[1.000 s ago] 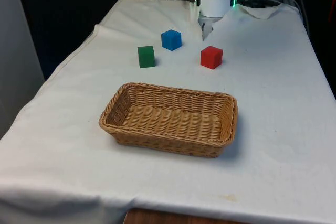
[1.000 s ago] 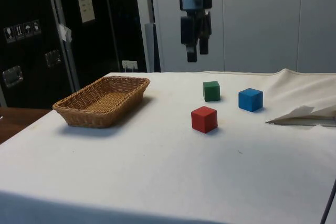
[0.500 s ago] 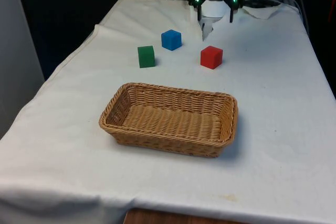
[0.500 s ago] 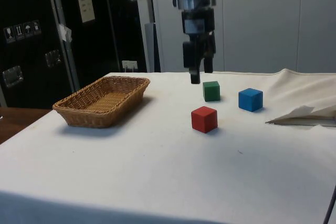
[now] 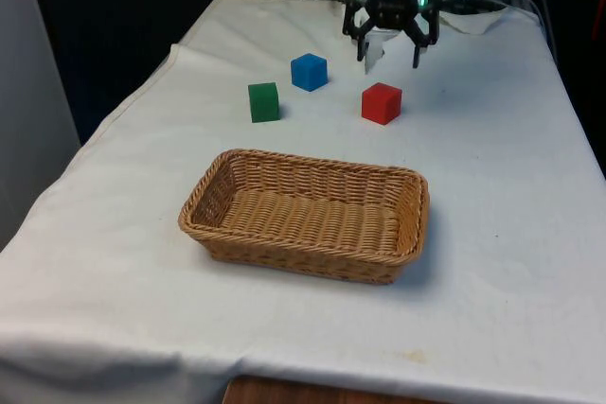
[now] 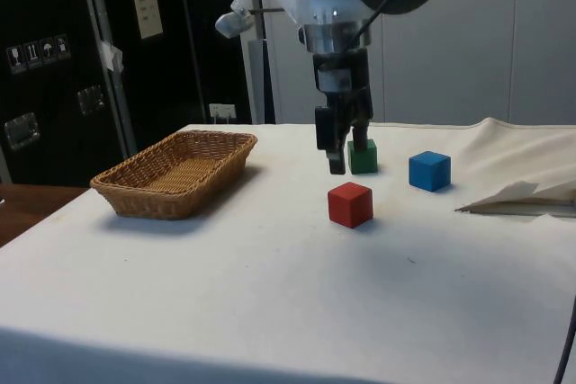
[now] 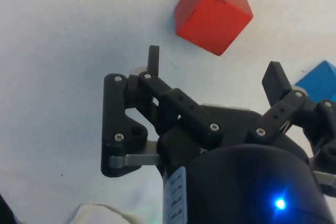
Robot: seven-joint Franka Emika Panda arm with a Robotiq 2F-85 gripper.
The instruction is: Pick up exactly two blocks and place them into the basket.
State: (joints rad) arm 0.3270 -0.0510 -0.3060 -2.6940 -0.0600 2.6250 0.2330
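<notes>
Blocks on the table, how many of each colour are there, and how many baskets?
Red block: 1
Green block: 1
Blue block: 1
Basket: 1
Total: 4 things, 3 blocks and 1 basket. No block is in the basket yet.

Front view: you look down the length of the desk (image 5: 492, 234) from its near end, raised and angled downward, basket (image 5: 305, 214) closest. Side view: you sit raised at the desk's flank, looking down over the cloth, facing across it toward dark cabinets. Wrist view: you're close above the cloth, looking past the pincer (image 7: 212, 72). All three share the red block (image 5: 381, 102) and blue block (image 5: 309, 72).
</notes>
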